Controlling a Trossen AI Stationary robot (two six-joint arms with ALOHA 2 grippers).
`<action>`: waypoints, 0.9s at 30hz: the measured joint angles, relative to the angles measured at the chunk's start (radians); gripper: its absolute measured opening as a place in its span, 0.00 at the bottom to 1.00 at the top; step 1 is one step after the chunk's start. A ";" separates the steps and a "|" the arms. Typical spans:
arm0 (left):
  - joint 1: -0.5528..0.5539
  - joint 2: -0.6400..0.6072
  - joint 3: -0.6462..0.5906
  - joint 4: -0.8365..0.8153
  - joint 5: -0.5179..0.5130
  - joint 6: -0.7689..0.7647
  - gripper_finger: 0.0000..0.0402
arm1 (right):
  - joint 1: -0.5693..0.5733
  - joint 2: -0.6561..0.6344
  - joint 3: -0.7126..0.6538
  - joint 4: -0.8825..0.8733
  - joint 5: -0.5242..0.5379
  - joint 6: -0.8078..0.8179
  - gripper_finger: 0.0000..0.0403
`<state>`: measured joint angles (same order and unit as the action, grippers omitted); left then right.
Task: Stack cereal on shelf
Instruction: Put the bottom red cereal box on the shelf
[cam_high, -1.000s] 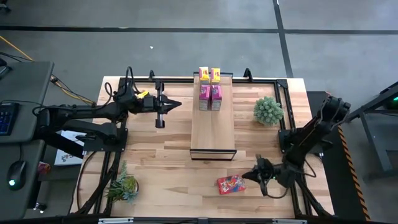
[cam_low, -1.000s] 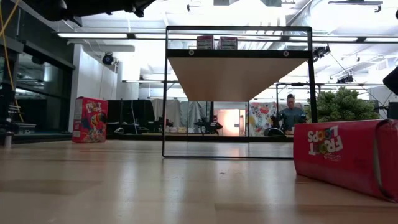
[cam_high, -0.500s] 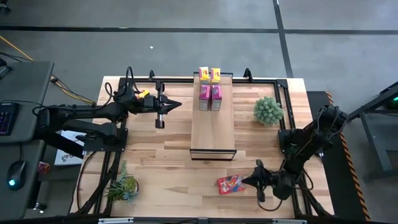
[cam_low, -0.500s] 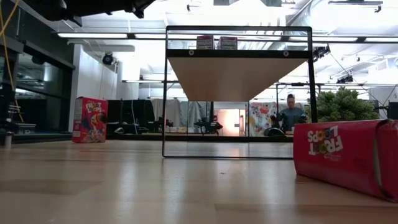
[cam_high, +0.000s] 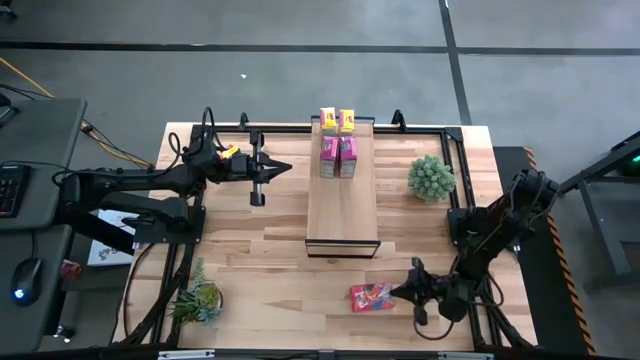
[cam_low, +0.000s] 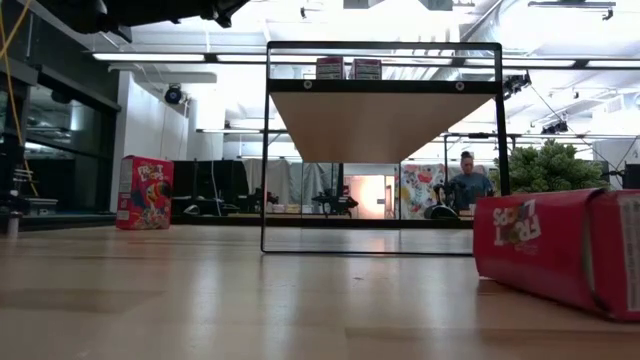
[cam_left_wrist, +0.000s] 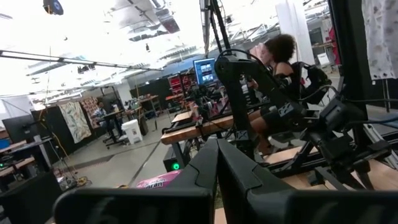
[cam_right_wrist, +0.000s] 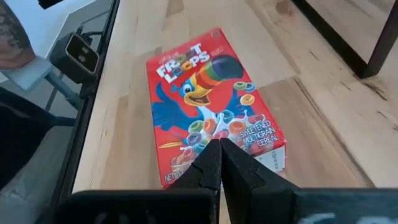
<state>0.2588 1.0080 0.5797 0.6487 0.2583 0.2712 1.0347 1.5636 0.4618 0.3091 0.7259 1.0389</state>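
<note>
A red cereal box lies flat near the table's near edge, a little right of the middle, picture side up. My right gripper is shut, with its tips at the box's right end. A second red box stands upright on the table's left side, and my left arm hides it from above. The shelf carries two yellow boxes at its far end and two pink boxes beside them. My left gripper is shut and hovers left of the shelf, holding nothing. My right gripper touches the red box at its bottom end, the end toward the table's right. The shut fingertips come slanting down from the right and push against that end. The box lies flat on the table.
A round green plant stands right of the shelf, and a smaller one is near the near left corner. The shelf's dark frame legs rise from the tabletop. Bare wood lies between the shelf and the near edge.
My right gripper has moved toward the near edge, down to the red box's right end. The box has turned a little on the table and now lies squarer to the near edge. The left arm has kept still.
</note>
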 joint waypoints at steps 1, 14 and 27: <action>0.000 0.000 0.000 0.000 0.000 -0.003 0.00 | 0.006 -0.001 0.001 -0.008 -0.001 0.003 0.00; 0.000 0.000 0.000 0.000 0.000 -0.006 0.00 | 0.109 0.002 -0.002 -0.084 0.029 0.113 0.00; 0.000 0.000 0.000 0.000 0.000 -0.007 0.00 | 0.111 0.002 -0.002 -0.091 0.060 0.139 0.00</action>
<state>0.2588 1.0080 0.5797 0.6486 0.2581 0.2642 1.1461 1.5654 0.4599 0.2185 0.7854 1.1777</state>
